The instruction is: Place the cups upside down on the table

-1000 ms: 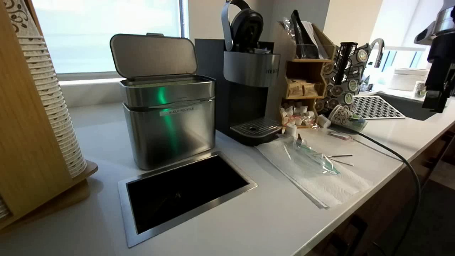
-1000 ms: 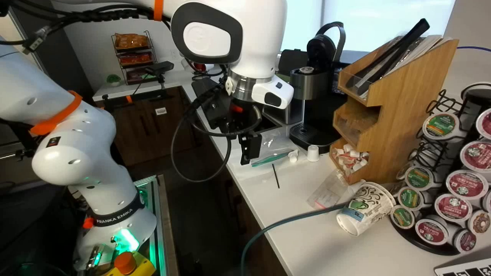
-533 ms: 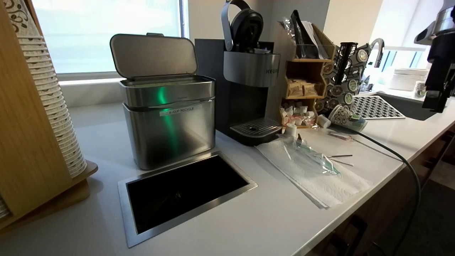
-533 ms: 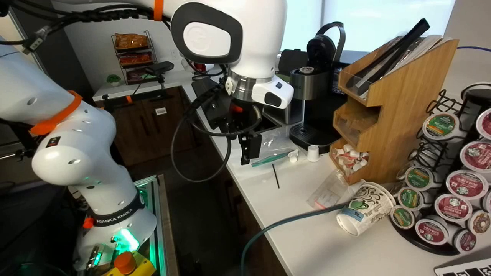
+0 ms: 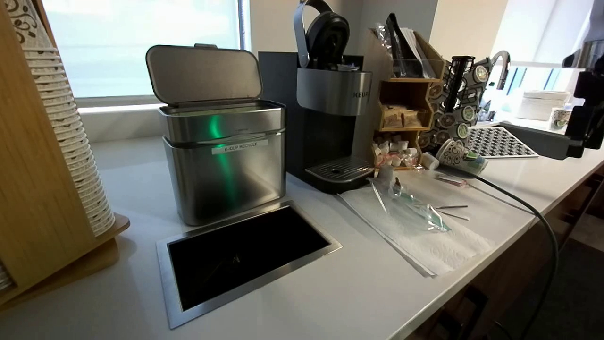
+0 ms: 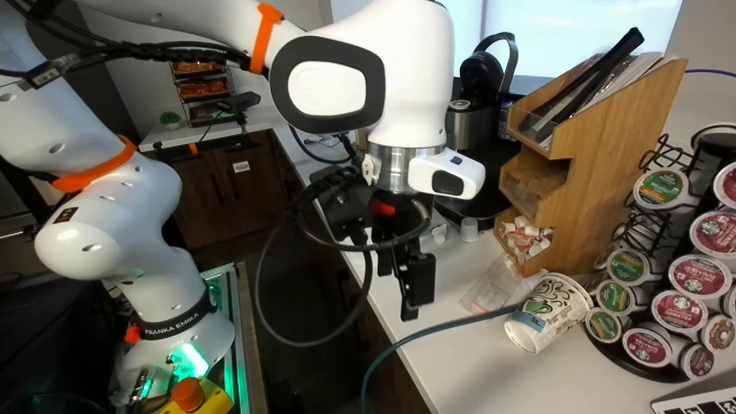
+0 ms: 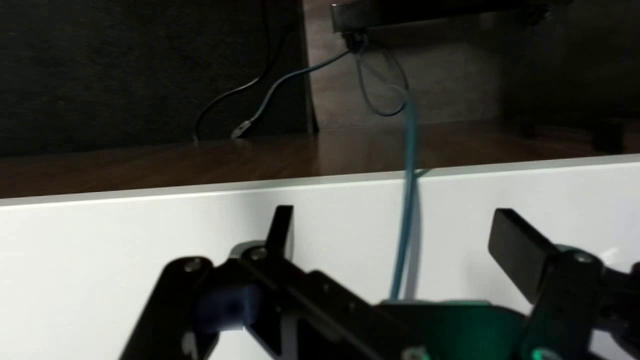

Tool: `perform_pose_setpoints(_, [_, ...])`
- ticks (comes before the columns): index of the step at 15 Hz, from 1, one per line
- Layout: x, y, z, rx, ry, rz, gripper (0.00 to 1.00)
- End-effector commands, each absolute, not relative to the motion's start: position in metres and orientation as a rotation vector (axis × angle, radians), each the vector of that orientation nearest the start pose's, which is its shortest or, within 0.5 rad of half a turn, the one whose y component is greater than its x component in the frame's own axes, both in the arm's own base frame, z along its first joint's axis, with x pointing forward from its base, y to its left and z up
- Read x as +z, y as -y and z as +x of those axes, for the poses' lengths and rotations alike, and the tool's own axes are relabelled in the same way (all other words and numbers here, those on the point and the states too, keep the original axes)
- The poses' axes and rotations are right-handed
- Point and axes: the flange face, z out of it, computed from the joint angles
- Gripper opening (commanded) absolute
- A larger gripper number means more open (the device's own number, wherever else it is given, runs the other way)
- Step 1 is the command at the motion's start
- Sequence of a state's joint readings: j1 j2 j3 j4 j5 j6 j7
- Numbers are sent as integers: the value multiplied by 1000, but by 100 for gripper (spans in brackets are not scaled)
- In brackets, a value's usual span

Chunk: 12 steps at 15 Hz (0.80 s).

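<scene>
A white paper cup [image 6: 549, 313] with dark swirls and a green and blue motif lies on its side on the pale countertop [image 6: 460, 368]. It lies near the pod rack and also shows in an exterior view [image 5: 463, 158]. A tall stack of paper cups [image 5: 71, 132] stands in a wooden holder. Another cup [image 5: 560, 118] stands far back by the sink. My gripper [image 6: 402, 282] hangs over the counter's front edge, left of the lying cup and apart from it. In the wrist view the gripper [image 7: 392, 225] is open, with nothing between its fingers. No cup shows there.
A blue cable [image 7: 407, 200] crosses the counter edge and runs past the lying cup. The pod rack [image 6: 673, 287], wooden organizer [image 6: 615, 167], coffee machine [image 5: 332, 94] and steel bin [image 5: 226, 170] stand along the back. A black inset [image 5: 245, 255], paper towel [image 5: 439, 250] and plastic bag [image 5: 415, 208] are near.
In the last half second the arm and gripper have moved right and down, nearer the lying cup, and both fingers now show in an exterior view. The cup has not moved.
</scene>
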<state>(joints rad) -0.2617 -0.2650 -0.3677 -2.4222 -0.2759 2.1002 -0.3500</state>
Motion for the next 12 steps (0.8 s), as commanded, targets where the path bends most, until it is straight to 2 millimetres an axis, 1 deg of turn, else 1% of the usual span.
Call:
perform_pose_setpoints(1, [375,311,371,251,-232,-3255,100])
perform_pose_setpoints(3, [365,318,383,280,-292,-3144,100])
perform_pose_setpoints(4, [374,307,366,236,-267,-3209,100])
perform_pose_setpoints(6, [367,313,378,251,-290,-3175,100])
perform_pose_setpoints(8, [363,316,383,262,-299,-3170,100])
perform_pose_setpoints(10, [357,320,392,75,-371,-3195,100])
perform_pose_setpoints(11, [356,323,397,-1,-372,-3197,100])
perform_pose_setpoints(12, [350,329,404,-101,-391,-3199,100])
